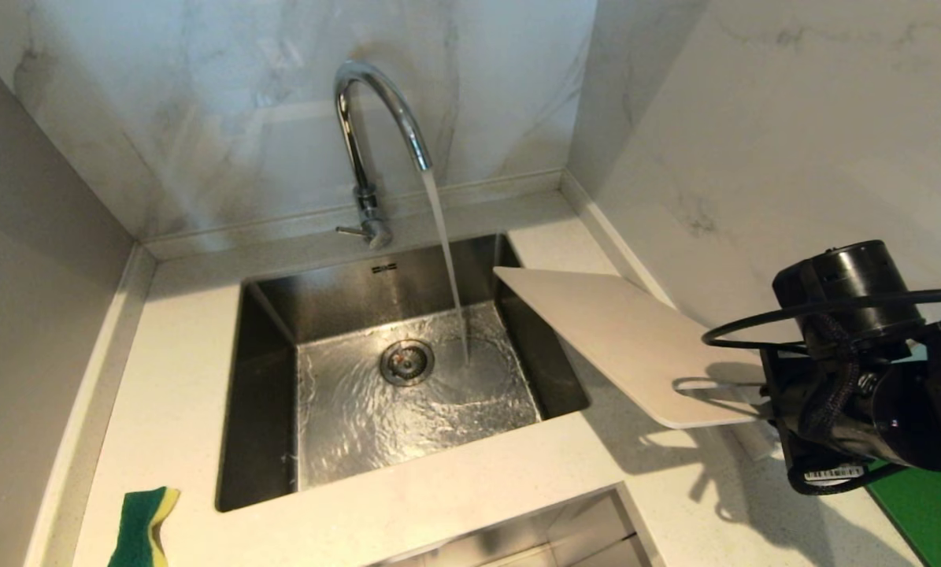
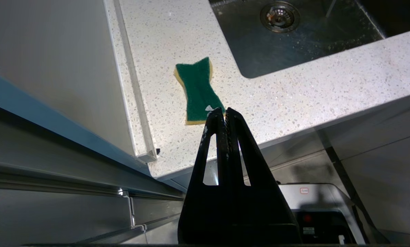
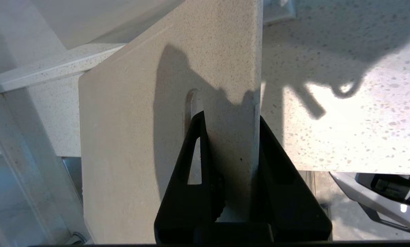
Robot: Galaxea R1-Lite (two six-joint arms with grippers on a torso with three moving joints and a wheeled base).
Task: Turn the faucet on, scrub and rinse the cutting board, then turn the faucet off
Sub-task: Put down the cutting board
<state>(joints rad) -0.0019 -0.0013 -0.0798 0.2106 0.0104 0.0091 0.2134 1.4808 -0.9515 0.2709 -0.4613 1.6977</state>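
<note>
With water already pouring from the faucet (image 1: 376,118), the cutting board (image 1: 620,339) is clamped at its slotted end by the right gripper (image 3: 230,118), its long axis aimed at the stream, far end poking over the sink (image 1: 265,346); left gripper (image 2: 224,113) is pinched shut, empty.

The faucet (image 1: 376,118) is shiny chrome and reflects the pale wall. The wall panels (image 1: 242,94) are white marble with soft grey veins. The tabletop (image 1: 171,331) is off-white with many small dark and brownish speckles. The sink (image 1: 273,307) is grey brushed steel, and its drain (image 1: 406,362) is a darker metal ring. The cutting board (image 1: 620,339) is plain beige with a fine grainy texture. The sponge (image 2: 198,90) is dark green on top with a yellow layer under it. The right gripper (image 3: 230,130) and the left gripper (image 2: 224,113) are black. A flat green surface (image 1: 931,512), perhaps a mat, shows at the corner of the head view.
</note>
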